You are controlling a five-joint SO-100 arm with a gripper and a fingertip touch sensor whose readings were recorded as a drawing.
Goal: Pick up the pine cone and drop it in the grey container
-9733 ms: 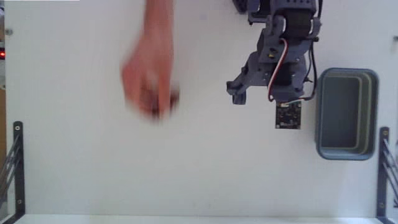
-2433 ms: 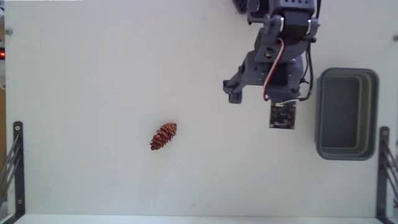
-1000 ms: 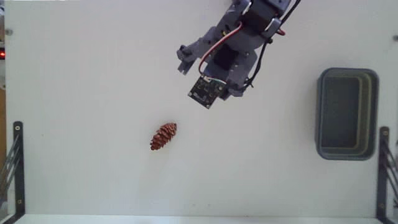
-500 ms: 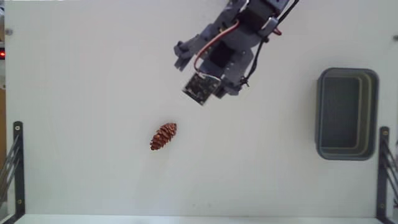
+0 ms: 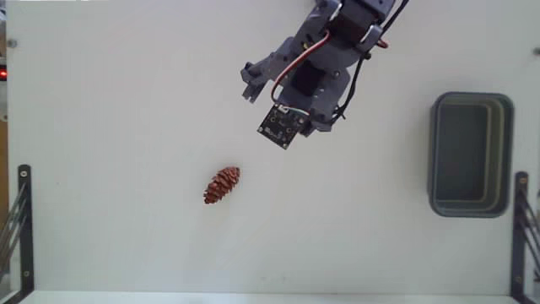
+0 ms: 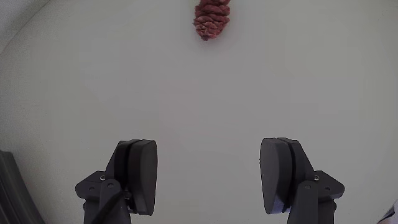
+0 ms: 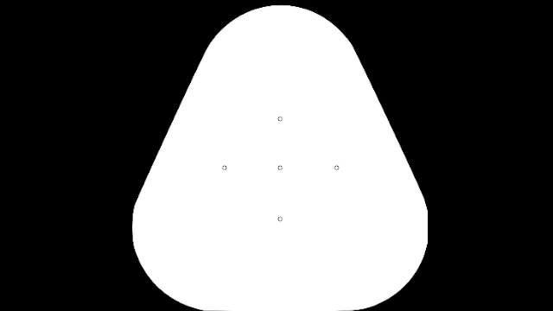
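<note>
Place: a hobby robotics test bench, not clearly a home or a lab
Surface: plain white matte worktop [image 5: 126, 84], bare and evenly lit
Fittings: black metal brackets [image 5: 23, 224] with screws at the left and right edges in the fixed view
Machine: grey 3D-printed robot arm [image 5: 325, 55] with exposed red and white servo wires and a bare camera circuit board [image 5: 282, 126]
Edge detail: small red light [image 5: 2, 74] at the far left

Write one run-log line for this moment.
phase: approach | gripper: open, empty | pine cone: on table, untouched | grey container: empty
</note>
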